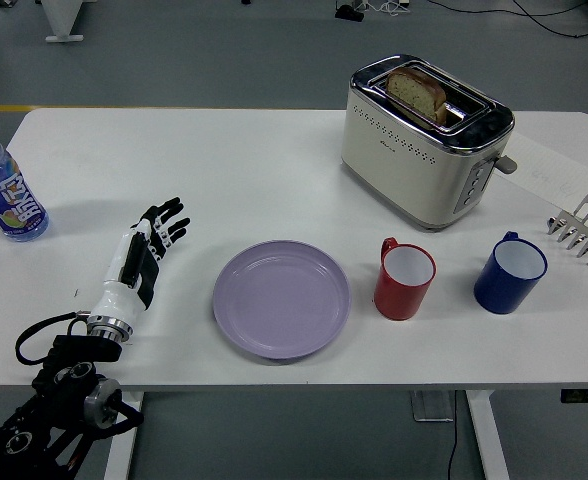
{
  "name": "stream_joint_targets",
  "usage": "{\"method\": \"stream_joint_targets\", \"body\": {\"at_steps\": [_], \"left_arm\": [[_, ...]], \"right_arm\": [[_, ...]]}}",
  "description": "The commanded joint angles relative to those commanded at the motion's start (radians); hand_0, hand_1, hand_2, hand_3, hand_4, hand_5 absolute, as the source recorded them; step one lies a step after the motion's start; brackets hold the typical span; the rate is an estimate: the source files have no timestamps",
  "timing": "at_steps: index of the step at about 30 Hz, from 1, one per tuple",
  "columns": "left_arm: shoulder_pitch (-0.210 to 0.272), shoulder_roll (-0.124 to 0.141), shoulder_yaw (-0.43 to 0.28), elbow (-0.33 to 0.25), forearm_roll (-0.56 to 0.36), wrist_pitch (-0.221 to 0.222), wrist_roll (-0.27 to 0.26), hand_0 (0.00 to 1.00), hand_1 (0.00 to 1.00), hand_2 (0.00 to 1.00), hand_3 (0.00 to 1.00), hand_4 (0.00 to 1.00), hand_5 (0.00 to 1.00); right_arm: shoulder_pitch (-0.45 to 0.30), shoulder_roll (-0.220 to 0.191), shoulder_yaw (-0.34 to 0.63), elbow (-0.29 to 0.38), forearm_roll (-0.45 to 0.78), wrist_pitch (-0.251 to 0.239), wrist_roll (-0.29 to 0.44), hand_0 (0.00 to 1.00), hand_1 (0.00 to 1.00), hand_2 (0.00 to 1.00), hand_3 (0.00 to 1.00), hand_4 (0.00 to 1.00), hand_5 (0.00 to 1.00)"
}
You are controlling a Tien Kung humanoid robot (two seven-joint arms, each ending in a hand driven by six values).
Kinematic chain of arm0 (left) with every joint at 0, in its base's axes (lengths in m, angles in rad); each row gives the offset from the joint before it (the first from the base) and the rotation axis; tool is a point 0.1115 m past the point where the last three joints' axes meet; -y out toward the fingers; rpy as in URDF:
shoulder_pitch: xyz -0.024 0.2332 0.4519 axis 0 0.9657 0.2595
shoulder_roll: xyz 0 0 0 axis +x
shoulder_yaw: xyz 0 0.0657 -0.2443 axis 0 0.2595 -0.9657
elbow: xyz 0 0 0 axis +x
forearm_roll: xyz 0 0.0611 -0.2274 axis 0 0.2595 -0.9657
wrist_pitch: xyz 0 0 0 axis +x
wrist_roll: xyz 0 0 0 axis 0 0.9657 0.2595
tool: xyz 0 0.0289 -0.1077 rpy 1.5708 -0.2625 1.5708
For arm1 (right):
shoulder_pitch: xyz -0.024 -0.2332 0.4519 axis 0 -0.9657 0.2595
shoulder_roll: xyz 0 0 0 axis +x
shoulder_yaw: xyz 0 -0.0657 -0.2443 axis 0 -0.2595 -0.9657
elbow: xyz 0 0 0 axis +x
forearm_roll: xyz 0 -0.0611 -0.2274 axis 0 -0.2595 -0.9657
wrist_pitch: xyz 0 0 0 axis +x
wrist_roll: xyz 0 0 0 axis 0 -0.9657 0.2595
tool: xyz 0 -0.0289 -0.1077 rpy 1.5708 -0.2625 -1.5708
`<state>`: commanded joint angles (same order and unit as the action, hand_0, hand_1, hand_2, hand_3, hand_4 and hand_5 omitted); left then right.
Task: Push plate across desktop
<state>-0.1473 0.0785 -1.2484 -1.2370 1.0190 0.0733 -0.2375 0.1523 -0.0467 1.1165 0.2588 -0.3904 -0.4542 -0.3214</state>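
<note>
A lilac plate [281, 298] lies flat on the white table [254, 180], near the front edge and a little left of centre. My left hand [146, 247] is to the left of the plate, apart from it by a clear gap. Its fingers [164, 221] are straight and spread, pointing away and up to the right, and it holds nothing. My right arm is not in view.
A red mug [405, 279] stands just right of the plate, a blue mug [510, 272] further right. A cream toaster [424, 138] with a slice of bread stands behind them. A water bottle [6, 192] stands at the left edge. A metal rack [582, 230] is at the right edge.
</note>
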Motion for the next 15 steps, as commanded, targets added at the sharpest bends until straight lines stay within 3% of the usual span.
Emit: {"method": "stream_joint_targets", "body": {"at_steps": [4,7,11,15], "left_arm": [[0.054,0.038,-0.065,-0.082,0.036,-0.057,0.080,0.779,0.755,0.751,0.713,0.500,0.998],[0.096,0.087,-0.115,-0.141,0.043,-0.085,0.119,0.779,0.755,0.751,0.713,0.500,0.998],[0.115,0.110,-0.161,-0.167,0.036,-0.092,0.127,0.776,0.756,0.746,0.713,0.502,0.998],[0.120,0.116,-0.209,-0.172,0.025,-0.090,0.125,0.773,0.753,0.743,0.709,0.522,0.998]], "right_arm": [[-0.001,0.002,-0.004,-0.001,0.013,0.000,0.004,0.551,0.451,0.574,0.581,0.302,0.471],[-0.001,0.003,-0.008,-0.001,0.023,0.002,0.007,0.551,0.451,0.574,0.581,0.302,0.471],[-0.001,0.005,-0.009,-0.001,0.028,0.003,0.007,0.552,0.451,0.574,0.581,0.302,0.471],[0.000,0.006,-0.013,-0.001,0.039,0.002,0.009,0.551,0.451,0.574,0.581,0.302,0.471]]}}
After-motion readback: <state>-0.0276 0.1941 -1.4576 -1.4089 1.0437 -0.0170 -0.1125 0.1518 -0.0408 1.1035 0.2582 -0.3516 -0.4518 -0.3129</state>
